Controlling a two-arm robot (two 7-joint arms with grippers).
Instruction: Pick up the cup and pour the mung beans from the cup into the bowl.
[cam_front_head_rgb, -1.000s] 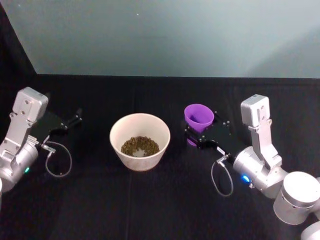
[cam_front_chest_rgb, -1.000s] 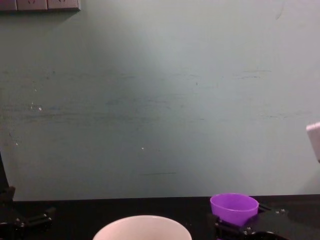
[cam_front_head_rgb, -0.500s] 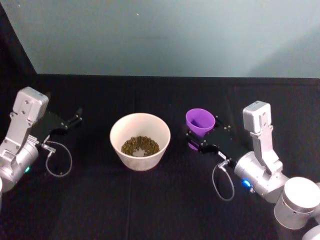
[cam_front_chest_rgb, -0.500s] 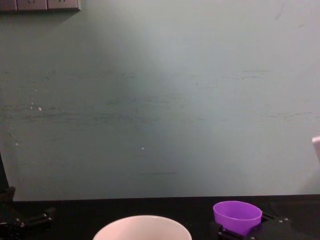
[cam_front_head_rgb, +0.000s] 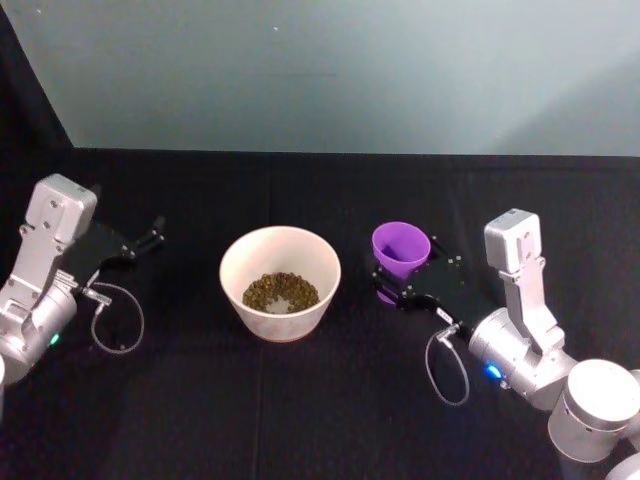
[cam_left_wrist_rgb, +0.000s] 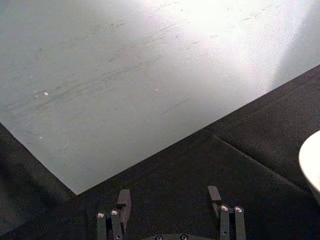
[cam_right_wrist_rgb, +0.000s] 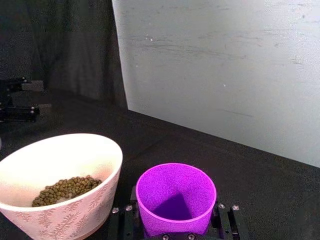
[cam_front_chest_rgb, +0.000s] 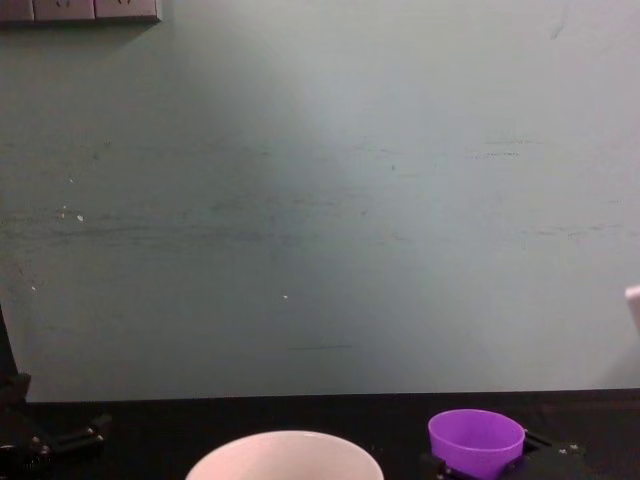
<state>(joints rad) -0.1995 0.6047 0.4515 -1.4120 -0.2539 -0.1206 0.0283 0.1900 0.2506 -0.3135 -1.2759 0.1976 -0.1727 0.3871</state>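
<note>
One black cloth (cam_front_head_rgb: 330, 400) under a pale green wall (cam_front_head_rgb: 330, 70): right tool (cam_front_head_rgb: 396, 283) pinches the cup (cam_front_head_rgb: 400, 248), left tool (cam_front_head_rgb: 152, 234) spread.

No readable text, labels, brands, numbers or signs on anything in view.

Upright purple cup (cam_front_head_rgb: 401, 246), seemingly empty, beside pinkish bowl (cam_front_head_rgb: 236, 285) holding mung beans (cam_front_head_rgb: 281, 291)

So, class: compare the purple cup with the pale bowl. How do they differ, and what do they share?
The bowl is wide and pale; the cup is narrow and purple. The bowl holds the mung beans; the cup looks empty. The bowl stands free; the cup sits in the right claw. Both are upright, open-topped and tapered.
</note>
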